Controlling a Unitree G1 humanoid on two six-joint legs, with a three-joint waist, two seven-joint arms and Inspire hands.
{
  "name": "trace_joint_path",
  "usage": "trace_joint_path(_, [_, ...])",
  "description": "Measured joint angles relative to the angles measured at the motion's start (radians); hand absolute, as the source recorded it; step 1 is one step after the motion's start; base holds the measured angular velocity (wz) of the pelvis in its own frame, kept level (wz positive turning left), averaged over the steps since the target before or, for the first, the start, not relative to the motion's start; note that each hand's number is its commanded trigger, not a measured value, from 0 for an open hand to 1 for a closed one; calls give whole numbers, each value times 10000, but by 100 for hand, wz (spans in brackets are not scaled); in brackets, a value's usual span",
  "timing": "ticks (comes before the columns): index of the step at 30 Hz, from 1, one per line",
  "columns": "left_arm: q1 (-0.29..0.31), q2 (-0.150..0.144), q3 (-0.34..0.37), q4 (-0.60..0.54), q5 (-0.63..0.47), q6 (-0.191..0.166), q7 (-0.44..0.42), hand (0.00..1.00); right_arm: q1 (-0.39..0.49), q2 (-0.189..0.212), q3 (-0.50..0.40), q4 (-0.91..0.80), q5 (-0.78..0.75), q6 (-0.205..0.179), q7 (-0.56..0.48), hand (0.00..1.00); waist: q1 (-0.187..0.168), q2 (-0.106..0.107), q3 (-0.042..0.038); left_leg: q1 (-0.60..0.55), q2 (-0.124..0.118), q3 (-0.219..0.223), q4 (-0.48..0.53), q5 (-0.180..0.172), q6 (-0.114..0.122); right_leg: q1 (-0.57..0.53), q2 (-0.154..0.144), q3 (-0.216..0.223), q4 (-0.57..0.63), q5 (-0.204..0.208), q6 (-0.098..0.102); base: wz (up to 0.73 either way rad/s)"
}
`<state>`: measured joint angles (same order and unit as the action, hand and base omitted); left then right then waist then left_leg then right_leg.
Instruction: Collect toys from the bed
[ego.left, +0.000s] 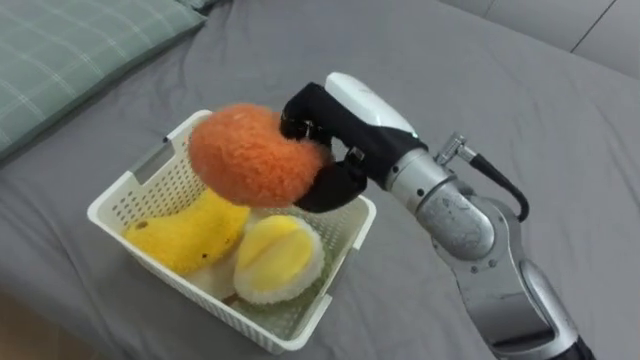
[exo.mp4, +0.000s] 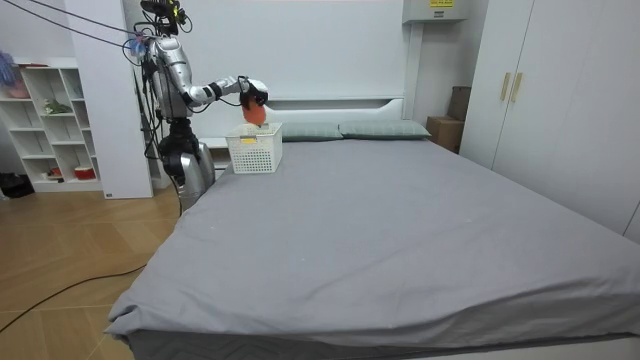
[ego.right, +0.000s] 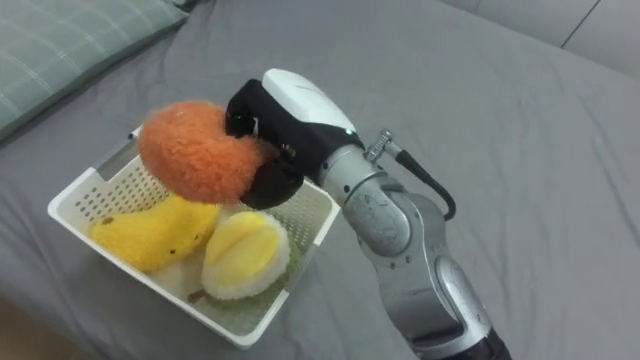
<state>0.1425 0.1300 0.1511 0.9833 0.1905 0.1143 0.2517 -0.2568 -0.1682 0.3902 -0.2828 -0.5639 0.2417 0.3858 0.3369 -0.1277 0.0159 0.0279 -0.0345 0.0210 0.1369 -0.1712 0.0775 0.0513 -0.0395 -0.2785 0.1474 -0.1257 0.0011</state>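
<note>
Presently the right hand (ego.left: 345, 115) is closed round an orange plush toy (ego.left: 250, 155), with dark fingers curled into its far side and the thumb tucked under it. The toy hangs just above a white lattice basket (ego.left: 345, 250), over the end furthest from the robot.

Eye views: these show the basket's contents. A long yellow plush toy (ego.left: 185, 238) lies along its left side. A round yellow-and-white plush toy (ego.left: 275, 258) sits just beside it, towards the near right corner, and the two are touching. A green checked pillow (ego.left: 70, 50) lies near the basket's far-left side, with a strip of sheet between them. The grey bed sheet (ego.left: 500, 90) is bare to the right of the arm.

Room view: this shows the robot's stance and the extent of the bed. The robot stands on the wooden floor (exo.mp4: 70, 260) at the bed's head corner, on the room view's left, with its right arm stretched out over the mattress. The basket sits near that side edge of the bed, close to the headboard and in line with the pillows. The grey sheet runs smooth and open from the basket to the foot of the bed. A white shelf unit (exo.mp4: 45, 120) stands behind the robot. A white wardrobe (exo.mp4: 560, 90) lines the room view's right, well apart from the basket.
</note>
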Motion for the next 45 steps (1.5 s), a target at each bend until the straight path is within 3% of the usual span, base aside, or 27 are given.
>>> trace_joint_path(13, [-91, 24, -120, -3, -9, 106, -417, 0, -10, 41, 215, 736, -381, 53, 335, 0, -52, -26, 6, 0, -47, -33, 9, 3, 7, 0, -40, 32, 7, -16, 26, 0])
trace_joint_path(20, [-196, 25, -173, -7, -14, 81, -265, 0, -5, -26, 212, 739, -288, -7, 314, 0, -97, -34, 1, 16, -56, 37, 5, 3, 11, -15, -27, 272, 6, -16, 26, -2])
trace_joint_path(24, [-153, 32, -161, -4, -3, 59, -175, 0, 2, -32, 165, 738, -302, -19, 299, 0, -336, -34, 0, 19, -72, 23, 3, 10, 23, -7, -13, 291, 5, -17, 28, 0])
trace_joint_path(29, [-158, -16, -65, -2, -11, 60, 45, 0, 179, -289, -354, 738, -93, -119, -237, 0, -494, -18, 9, 105, -94, 102, -4, 21, 45, -2, -34, 348, 3, -17, 29, -3])
trace_joint_path(34, [-149, -56, -17, -4, 2, 61, 88, 0, 1033, -316, -1146, 732, 232, -367, -973, 0, -651, 121, 44, 197, -92, 331, -25, 7, 73, -8, -20, 769, 6, -22, 36, -12])
trace_joint_path(37, [-147, -126, 233, 57, -16, 21, 175, 0, 1451, -305, -1739, 733, 234, -476, -1198, 0, -1030, 244, 40, 197, -88, 510, -24, 3, 80, -67, -30, 890, 32, -20, 47, -19])
trace_joint_path(42, [76, -250, 259, 248, 6, -150, 349, 0, 1970, -321, -2770, 684, 925, -804, -1904, 0, -1725, 496, -88, 304, -31, 988, -60, -6, 90, -173, -29, 1318, 46, 6, 79, -27])
trace_joint_path(45, [236, -354, 813, 251, -15, -289, 404, 0, 2396, -331, -3742, 670, 1281, -896, -2264, 0, -2230, 625, -181, 420, 34, 1201, -102, -22, 69, -176, 28, 1495, 84, 15, 64, -20])
